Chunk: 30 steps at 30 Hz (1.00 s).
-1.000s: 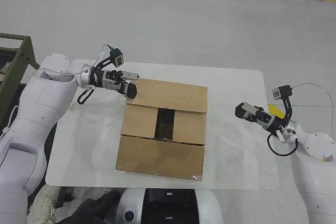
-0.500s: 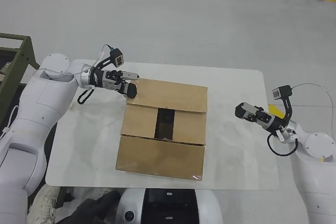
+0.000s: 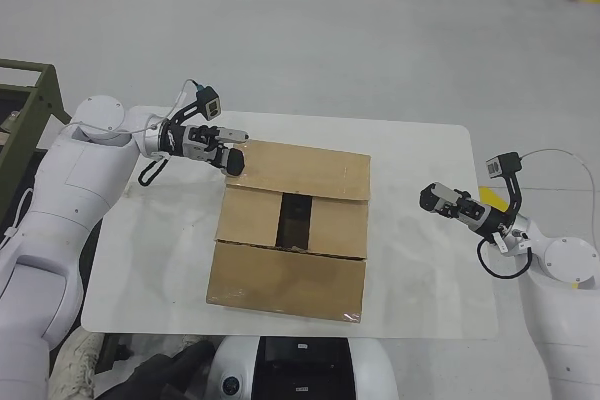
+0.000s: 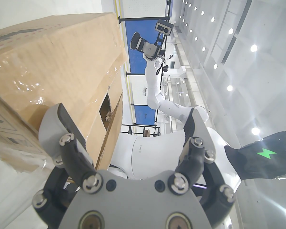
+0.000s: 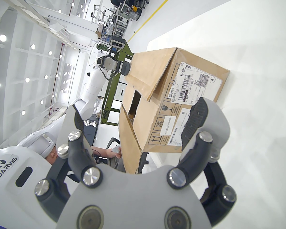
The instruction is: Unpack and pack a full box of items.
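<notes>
Though ungrasped, box [image 3: 280,275] beside hand [image 3: 238,148] (left)

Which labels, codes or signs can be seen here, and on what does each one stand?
Box side: white label with barcode and square code; fine print too small to read.
Below it: handling pictograms, among them up arrows.
Box, left wrist view: dark print, blurred.

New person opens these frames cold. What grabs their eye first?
The big cardboard box in the middle of the white table, its top flaps folded nearly shut with a dark gap between them. Next, the left end effector, open at the box's far left corner with one finger close against the cardboard. The right end effector hangs open off the box's right side, apart from it.
</notes>
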### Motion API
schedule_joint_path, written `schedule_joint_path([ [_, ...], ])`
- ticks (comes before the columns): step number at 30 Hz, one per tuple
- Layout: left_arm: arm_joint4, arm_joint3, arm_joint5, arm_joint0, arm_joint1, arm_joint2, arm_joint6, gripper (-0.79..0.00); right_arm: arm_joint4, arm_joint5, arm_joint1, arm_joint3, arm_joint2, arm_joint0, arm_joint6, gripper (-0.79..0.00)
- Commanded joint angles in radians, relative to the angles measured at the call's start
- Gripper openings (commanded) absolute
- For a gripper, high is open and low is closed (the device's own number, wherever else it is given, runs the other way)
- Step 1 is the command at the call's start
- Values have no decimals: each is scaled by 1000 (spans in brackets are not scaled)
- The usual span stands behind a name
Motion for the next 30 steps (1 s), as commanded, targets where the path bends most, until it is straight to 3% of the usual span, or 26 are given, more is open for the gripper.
schedule_joint_path([
  [1, 0, 0, 0, 0, 0, 0, 0, 0, 0, 0, 0, 0, 0, 0, 0, 0],
  [16, 0, 0, 0, 0, 0, 0, 0, 0, 179, 105, 10, -31, -8, -145, 106, 0],
  [30, 0, 0, 0, 0, 0, 0, 0, 0, 34, 88, 10, -141, -126, -284, 31, 0],
])
